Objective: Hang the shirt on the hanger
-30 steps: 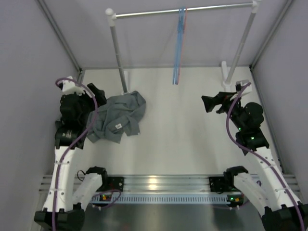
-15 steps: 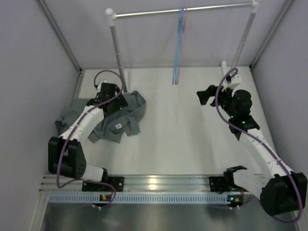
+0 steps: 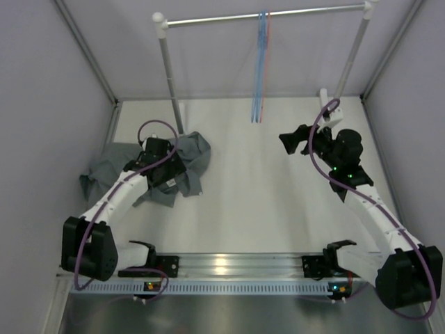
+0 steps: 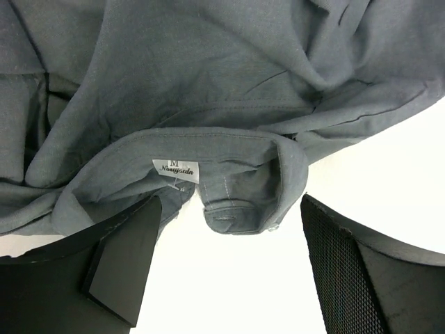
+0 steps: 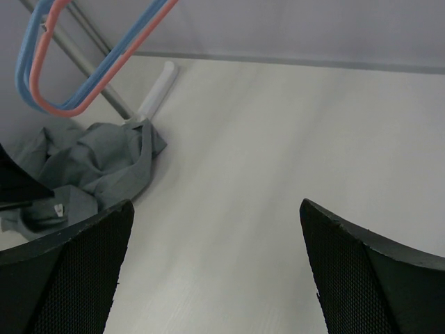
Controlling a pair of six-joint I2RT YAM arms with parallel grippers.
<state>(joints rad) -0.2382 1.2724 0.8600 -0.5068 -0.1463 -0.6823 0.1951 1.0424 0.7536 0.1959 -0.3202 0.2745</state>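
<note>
- In the top external view, the grey shirt point(image 3: 197, 149) is lying crumpled on the white table point(image 3: 243, 202), at the left side, near the foot of the rack's left post point(image 3: 170, 76).
- The left gripper point(image 3: 165, 167) is hovering over the middle of the shirt, and the arm is covering part of the cloth.
- The pink hanger point(image 3: 263, 69) is hanging on the rail point(image 3: 306, 10) at the back, pressed together with the light blue hangers point(image 3: 259, 69).
- The right gripper point(image 3: 286, 142) is staying above the table right of the centre, well apart from the shirt and pointing towards the left.
- In the left wrist view, the left gripper point(image 4: 231, 209) is standing wide open, and the shirt's collar point(image 4: 236, 174) is lying between its two black fingers point(image 4: 122, 264).
- The white neck label point(image 4: 175, 168) is showing the letter M, just inside the collar band.
- Whether the fingers are touching the cloth, I cannot tell.
- In the right wrist view, the right gripper point(image 5: 215, 205) is also spread open and is holding nothing.
- The pink hanger point(image 5: 49, 111) is showing at the upper left with the blue hangers point(image 5: 21, 76) beside it, and the shirt point(image 5: 97, 163) is lying far below them on the table point(image 5: 278, 125).
</note>
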